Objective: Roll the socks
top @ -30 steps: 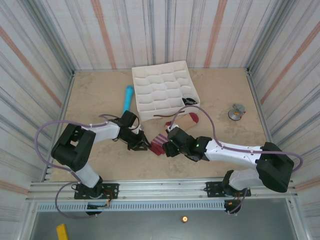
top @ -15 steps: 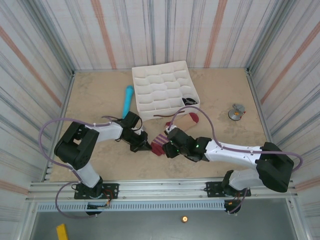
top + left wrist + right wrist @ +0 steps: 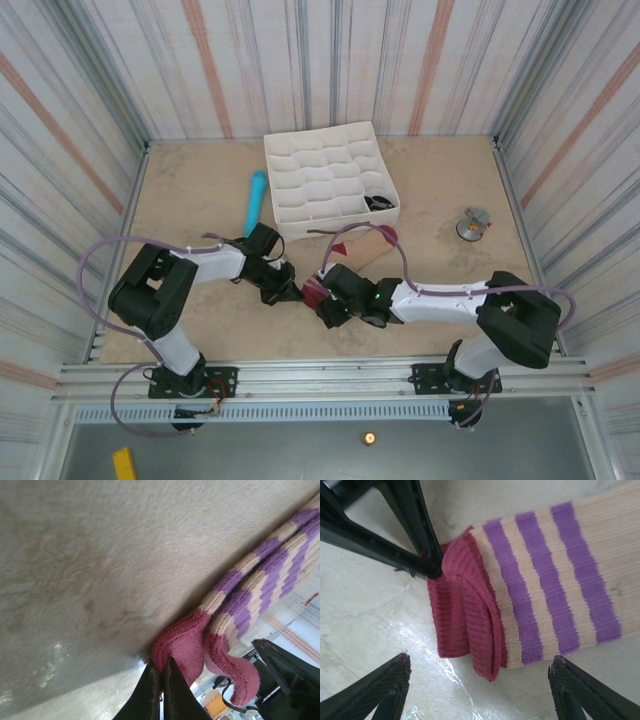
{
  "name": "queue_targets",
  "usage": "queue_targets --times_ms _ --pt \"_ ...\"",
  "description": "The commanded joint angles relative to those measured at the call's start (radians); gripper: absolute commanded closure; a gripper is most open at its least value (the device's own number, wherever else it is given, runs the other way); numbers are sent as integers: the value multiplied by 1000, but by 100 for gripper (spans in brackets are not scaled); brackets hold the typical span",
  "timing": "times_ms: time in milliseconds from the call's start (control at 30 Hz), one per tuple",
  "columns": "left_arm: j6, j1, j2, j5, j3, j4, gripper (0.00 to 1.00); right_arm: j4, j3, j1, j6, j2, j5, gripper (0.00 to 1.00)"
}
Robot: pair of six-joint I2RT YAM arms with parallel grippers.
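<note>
The beige sock [image 3: 372, 243] lies on the table, its maroon toe toward the tray and its purple-striped cuff [image 3: 540, 580] toward the arms. The maroon cuff end [image 3: 185, 645] is folded over on itself. My left gripper [image 3: 161, 677] is shut on the corner of that maroon edge, low at the table; its dark fingers [image 3: 422, 540] show in the right wrist view. My right gripper [image 3: 479, 660] hangs open just above the cuff end, one finger on each side, touching nothing. The black sock [image 3: 378, 202] sits in a near-right cell of the tray.
A white divided tray [image 3: 320, 185] stands at the back centre. A light-blue cylinder [image 3: 255, 198] lies to its left. A small grey object [image 3: 472, 222] sits far right. Striped walls close in three sides. Both arms [image 3: 300, 290] meet at the table's middle front.
My left gripper closed on the maroon cuff edge and has held still since. The right arm slid left and now sits over the cuff end.
</note>
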Motion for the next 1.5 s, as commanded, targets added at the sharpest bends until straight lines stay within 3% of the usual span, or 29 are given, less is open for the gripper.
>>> queue_targets --times_ms 0,500,933,1333,1467 --pt "-35 -6 -53 36 18 -13 100 29 17 11 -27 25 -1 21" --pt "-85 -6 -74 65 25 17 100 51 27 19 -37 66 36 18" --pt "-196 -6 -76 80 -32 143 100 31 84 10 -52 135 84 33" --pt "-221 -4 -80 92 -41 168 100 39 66 6 -38 123 116 57" --pt "-230 2 -91 100 -48 176 100 49 52 6 -42 100 113 58"
